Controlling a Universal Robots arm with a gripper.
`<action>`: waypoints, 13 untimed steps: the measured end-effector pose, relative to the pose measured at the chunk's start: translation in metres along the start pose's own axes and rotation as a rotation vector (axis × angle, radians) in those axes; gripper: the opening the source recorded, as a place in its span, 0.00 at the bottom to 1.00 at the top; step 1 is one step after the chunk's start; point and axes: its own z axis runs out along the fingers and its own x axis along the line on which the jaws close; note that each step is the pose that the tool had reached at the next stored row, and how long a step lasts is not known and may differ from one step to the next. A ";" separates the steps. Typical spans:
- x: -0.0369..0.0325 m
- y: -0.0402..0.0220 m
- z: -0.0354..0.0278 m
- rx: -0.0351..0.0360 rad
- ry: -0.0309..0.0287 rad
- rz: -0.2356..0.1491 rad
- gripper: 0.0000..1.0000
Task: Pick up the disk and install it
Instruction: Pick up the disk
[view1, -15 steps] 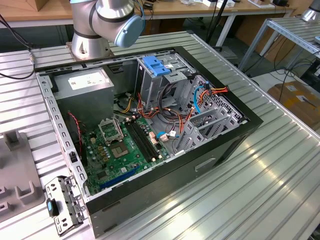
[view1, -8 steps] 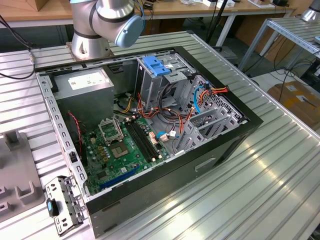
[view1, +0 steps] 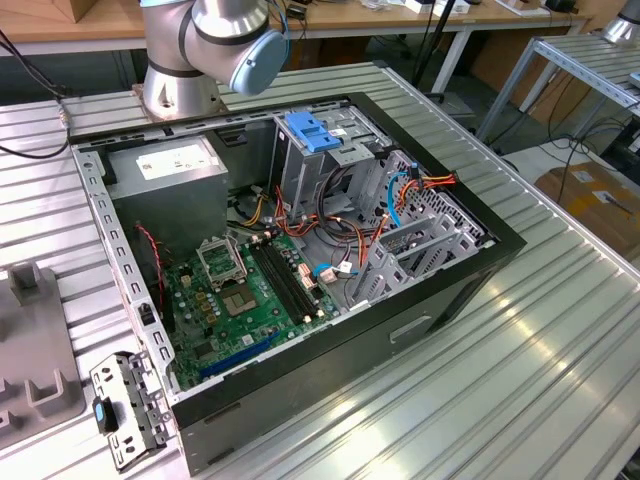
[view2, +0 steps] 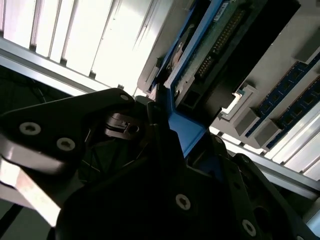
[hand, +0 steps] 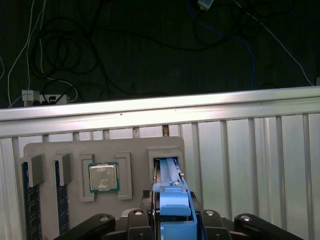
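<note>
Tray (view1: 35, 335), grey, moulded with slots: at the exterior view's left edge, on the ribbed metal table (view1: 530, 380).

Bracket (view1: 125, 410), perforated steel with a small blue tab: flat on the table between tray and case, just beside the case's near corner.

Case (view1: 320, 385), black, on its side with the panel off: middle of the table.

Case contents, left to right in the exterior view:
- Power supply (view1: 165, 170), a grey box with a white sticker, in the far corner.
- Motherboard (view1: 240, 300), green, on the case floor.
- Drive cage (view1: 335, 165), bare metal, topped by a flat blue clip (view1: 308, 133).
- Cables (view1: 420, 185), red, orange and blue, bundled near the right wall.

Arm (view1: 210, 45): base and a blue-capped joint stand beyond the case, at the far edge of the table.

Tray contents, first wrist view:
- Memory sticks (hand: 27, 200), two, on edge in slots.
- Processor (hand: 104, 177), flat in a square recess.
- Disk (hand: 170, 172), on edge in the slot next to the processor, with a blue rail along its upper edge.

Gripper (hand: 176, 205): over the disk. The black fingers (view2: 157, 135) are set narrow, one against each side of the blue rail, clamped on it. The disk's lower part sits within the tray slot. Its green circuit-board face shows in the second wrist view.
</note>
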 end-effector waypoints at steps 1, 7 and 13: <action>0.0000 0.0000 0.0000 0.0000 0.0000 0.000 0.38; 0.0000 0.0000 0.0000 0.0000 0.0000 0.000 0.38; 0.0058 0.0004 -0.0002 -0.0009 -0.0002 -0.021 0.38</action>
